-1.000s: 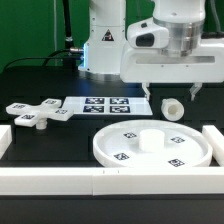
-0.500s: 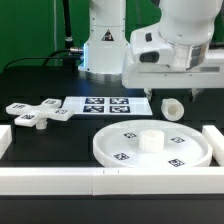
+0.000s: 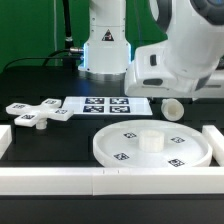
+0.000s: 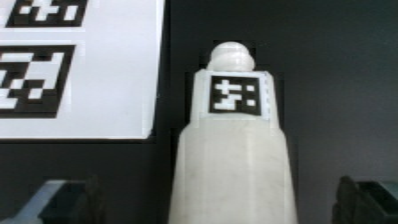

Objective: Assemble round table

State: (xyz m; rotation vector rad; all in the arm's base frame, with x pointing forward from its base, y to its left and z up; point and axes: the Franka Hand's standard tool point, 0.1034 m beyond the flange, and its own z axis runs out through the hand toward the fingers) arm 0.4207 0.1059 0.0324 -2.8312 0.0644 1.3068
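Leg [image 4: 231, 150] bears one black-and-white square tag [image 4: 233, 95]; gripper [image 4: 210, 203] spread wide, holding nothing.

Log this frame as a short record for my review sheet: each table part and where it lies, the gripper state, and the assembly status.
round disc: flat on the table, near the front, hub up
leg: on its side beside the marker board, apart from the disc
cross-shaped piece: loose, at the exterior view's left
gripper: open, one finger on each side of the leg, not touching it
assembly: no parts joined
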